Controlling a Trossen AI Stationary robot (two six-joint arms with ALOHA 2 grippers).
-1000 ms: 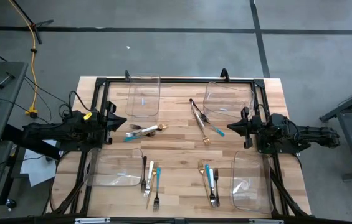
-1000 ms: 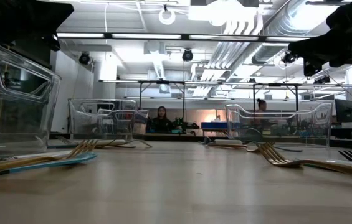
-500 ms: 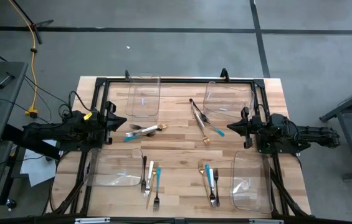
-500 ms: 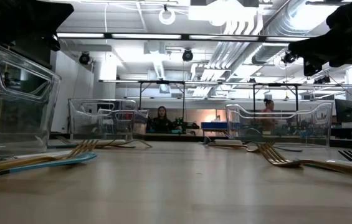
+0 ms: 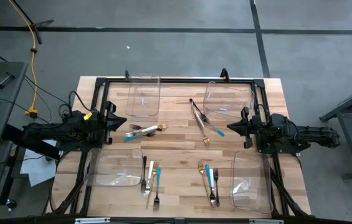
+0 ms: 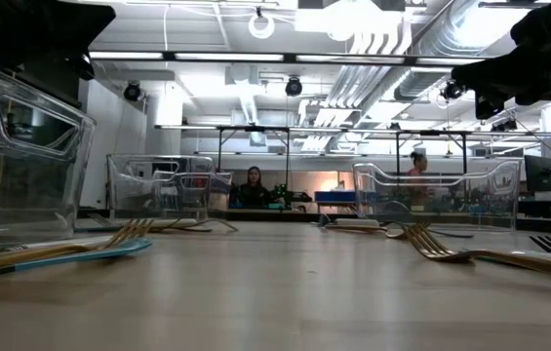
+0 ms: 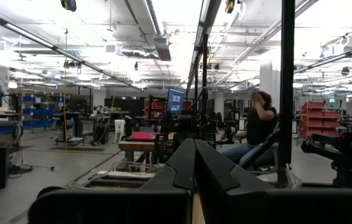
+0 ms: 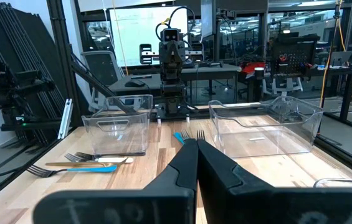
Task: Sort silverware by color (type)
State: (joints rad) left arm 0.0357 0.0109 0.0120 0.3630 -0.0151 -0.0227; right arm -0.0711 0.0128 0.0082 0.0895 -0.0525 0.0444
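The silverware lies in four loose groups on the wooden table: teal, gold and steel pieces at the left middle (image 5: 143, 130), silver and teal pieces with a gold fork at the centre (image 5: 200, 119), and two mixed groups near the front (image 5: 151, 179) (image 5: 210, 182). My left gripper (image 5: 122, 122) is shut and waits at the table's left side, above the wood. My right gripper (image 5: 230, 128) is shut and waits at the right side, pointing level across the table. Neither touches anything. The right wrist view shows forks (image 8: 88, 163) flat on the wood.
Four clear plastic bins stand on the table: far left (image 5: 144, 97), far right (image 5: 227, 99), near left (image 5: 114, 168), near right (image 5: 252, 182). A black frame (image 5: 176, 80) runs along the table's edges. People sit in the room beyond the table.
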